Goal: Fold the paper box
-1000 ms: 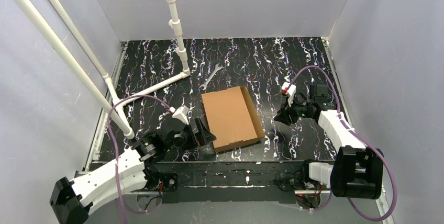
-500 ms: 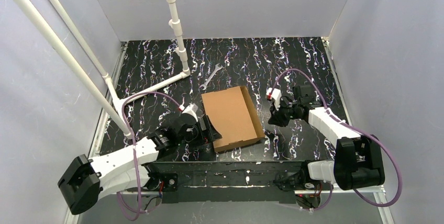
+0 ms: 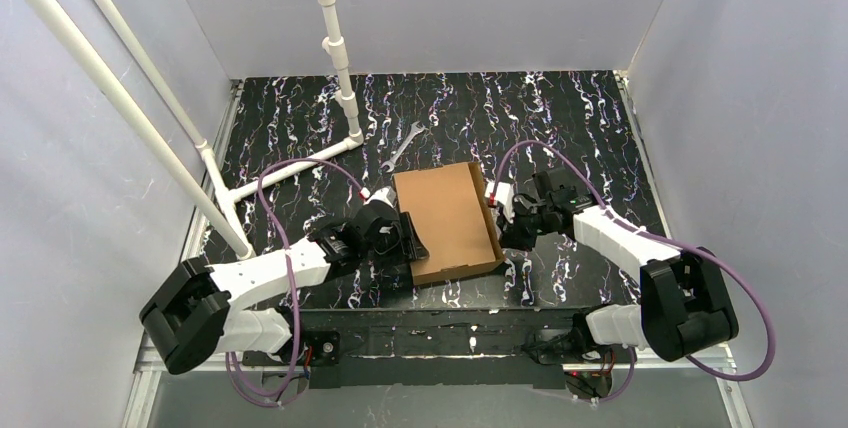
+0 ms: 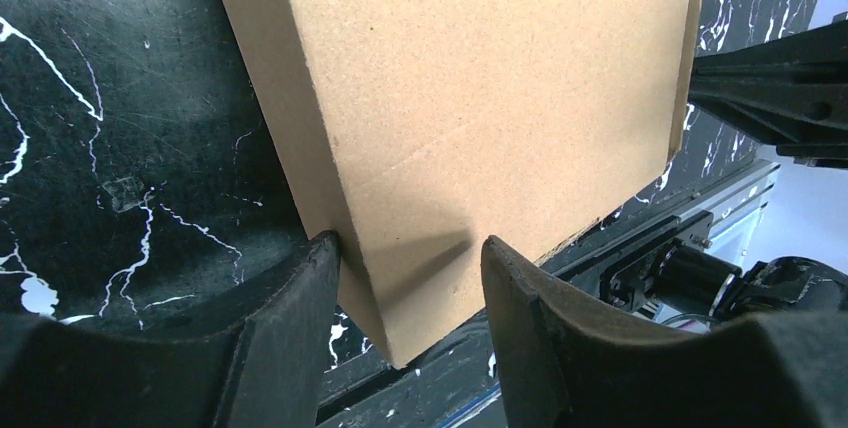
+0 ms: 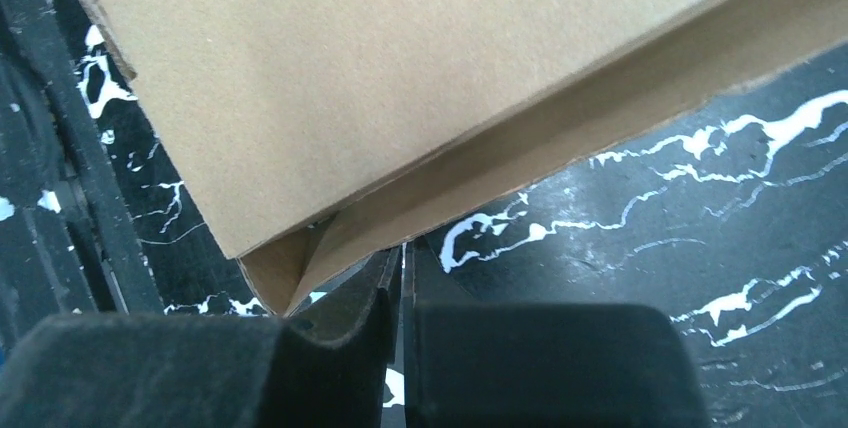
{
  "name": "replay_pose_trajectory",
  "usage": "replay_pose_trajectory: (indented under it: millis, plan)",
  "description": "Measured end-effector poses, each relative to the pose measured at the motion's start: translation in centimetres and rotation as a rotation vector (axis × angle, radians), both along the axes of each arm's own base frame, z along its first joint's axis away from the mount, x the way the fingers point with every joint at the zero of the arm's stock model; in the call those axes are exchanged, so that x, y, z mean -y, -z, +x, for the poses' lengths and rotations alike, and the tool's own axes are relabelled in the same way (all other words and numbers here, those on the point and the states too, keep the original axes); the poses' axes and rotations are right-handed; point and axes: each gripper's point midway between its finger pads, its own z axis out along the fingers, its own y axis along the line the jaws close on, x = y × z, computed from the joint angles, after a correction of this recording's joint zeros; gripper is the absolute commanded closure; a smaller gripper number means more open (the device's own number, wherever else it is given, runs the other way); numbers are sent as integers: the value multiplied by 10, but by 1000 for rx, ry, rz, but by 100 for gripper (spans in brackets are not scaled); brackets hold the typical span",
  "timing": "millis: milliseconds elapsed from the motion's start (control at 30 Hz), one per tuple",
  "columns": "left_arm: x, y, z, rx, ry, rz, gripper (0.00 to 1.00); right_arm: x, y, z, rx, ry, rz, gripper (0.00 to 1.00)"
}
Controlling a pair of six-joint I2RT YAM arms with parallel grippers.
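The plain brown box (image 3: pixel 445 218) sits mid-surface (image 3: pixel 560 118), shallow, with its lid gaping along the 3 o'clock side. There the right pincer (image 3: pixel 500 231) looks shut on nothing, just beside the wall edge. The left pincer (image 3: pixel 410 240), half open at 8 o'clock, straddles the corner, likely steadying it.

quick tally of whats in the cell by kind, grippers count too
paper box: 1
wrench: 1
white pipe frame: 1
grippers: 2, the left gripper and the right gripper
total: 5
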Motion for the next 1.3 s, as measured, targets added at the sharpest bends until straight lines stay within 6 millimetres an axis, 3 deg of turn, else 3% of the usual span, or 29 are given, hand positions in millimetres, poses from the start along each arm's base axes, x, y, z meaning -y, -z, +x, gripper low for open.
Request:
replay_pose_trajectory:
  millis: [200, 333, 567, 833, 1100, 1300]
  plan:
    - [-4, -5, 2, 17, 6, 19, 44, 16, -1, 17, 13, 111, -19, 84]
    - [-8, -23, 4, 55, -5, -15, 36, 37, -7, 31, 54, 172, -26, 82]
    - [-8, -46, -7, 51, 7, -103, 34, 45, -3, 15, 122, 18, -55, 82]
    - [-8, -18, -28, -85, -20, -96, 35, 40, 8, -13, 85, -124, -23, 86]
    - [-5, -11, -28, -110, -37, -89, 37, 31, 13, -23, 72, -160, -1, 93]
    - [3, 0, -26, -131, -40, -78, 51, 14, 9, -29, 77, -195, 43, 97]
